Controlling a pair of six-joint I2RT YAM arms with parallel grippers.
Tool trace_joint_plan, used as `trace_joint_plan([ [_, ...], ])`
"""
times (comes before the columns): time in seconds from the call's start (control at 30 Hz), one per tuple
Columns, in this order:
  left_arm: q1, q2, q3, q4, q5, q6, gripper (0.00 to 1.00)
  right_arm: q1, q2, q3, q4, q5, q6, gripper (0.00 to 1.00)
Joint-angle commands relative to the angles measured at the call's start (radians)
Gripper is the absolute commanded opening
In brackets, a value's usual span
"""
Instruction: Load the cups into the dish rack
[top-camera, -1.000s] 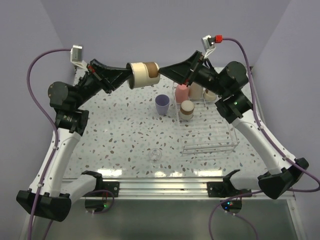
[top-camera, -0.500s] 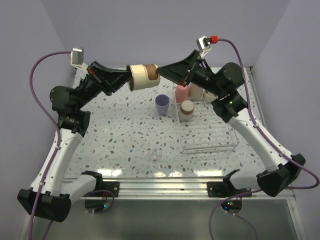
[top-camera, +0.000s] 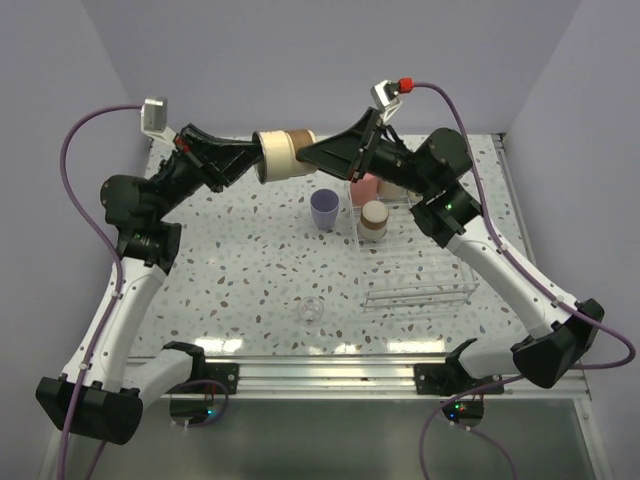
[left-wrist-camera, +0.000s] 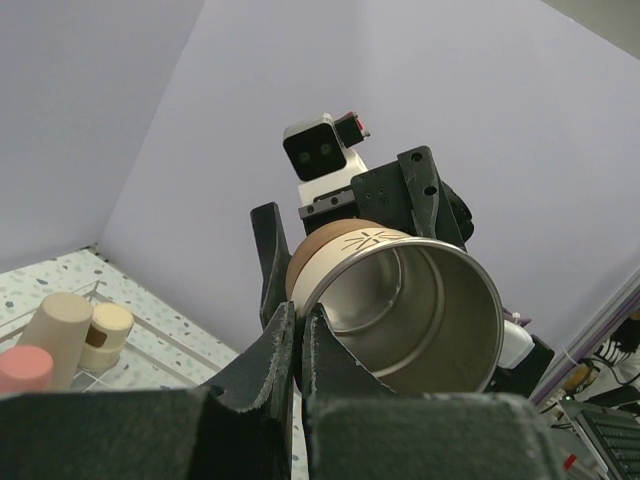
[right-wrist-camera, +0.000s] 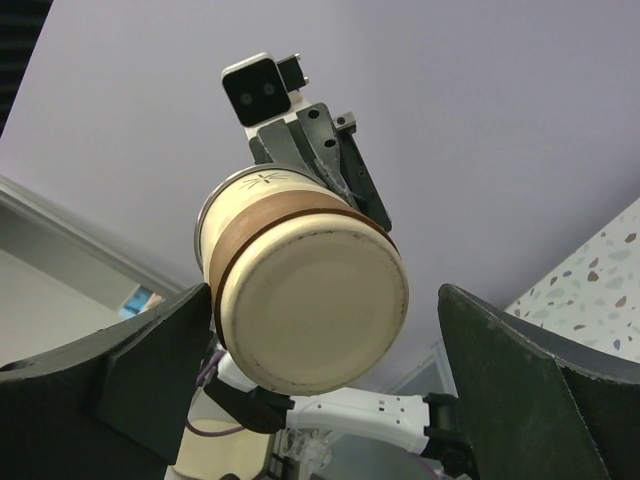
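Hanging left of the dish rack (top-camera: 420, 272), the light, slippery cup (top-camera: 285, 154) is rim-pinched by the left gripper (top-camera: 262, 160). Its banded wall is advised for the open right gripper (top-camera: 306, 156).

We see two arms built alike. The left arm (top-camera: 135, 290) and the right arm (top-camera: 500, 275) have long white links between bulky black joint housings (top-camera: 88, 405). A purple cable (top-camera: 75, 150) runs along each to a small white-grey camera box (top-camera: 154, 115) at the wrist. The right arm's cable ends in a red plug (top-camera: 406, 81). The fingers (left-wrist-camera: 270, 370) are matt black and wedge-shaped. The black camera mount (left-wrist-camera: 418, 190) shows small screw heads.
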Motion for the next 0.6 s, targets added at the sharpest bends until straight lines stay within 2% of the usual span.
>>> trace_joint_plan([
  [0.0, 0.005, -0.022, -0.001, 0.085, -0.006, -0.023, 0.0, 0.018, 0.006, 0.033, 0.023, -0.009, 0.006, 0.98],
  [0.13, 0.003, -0.022, -0.001, 0.085, -0.003, -0.023, 0.0, 0.023, 0.008, 0.033, 0.037, 0.002, 0.014, 0.96],
  [0.3, 0.003, -0.028, -0.012, 0.084, 0.003, -0.023, 0.0, 0.023, 0.012, 0.036, 0.071, 0.02, 0.038, 0.88],
  [0.37, 0.003, -0.03, -0.017, 0.084, 0.006, -0.023, 0.0, 0.023, 0.017, 0.042, 0.086, 0.028, 0.047, 0.79],
  [0.53, 0.003, -0.034, -0.026, 0.077, 0.01, -0.017, 0.0, 0.021, 0.026, 0.045, 0.127, 0.04, 0.078, 0.72],
  [0.57, 0.003, -0.034, -0.027, 0.077, 0.011, -0.014, 0.0, 0.023, 0.029, 0.047, 0.13, 0.037, 0.086, 0.65],
])
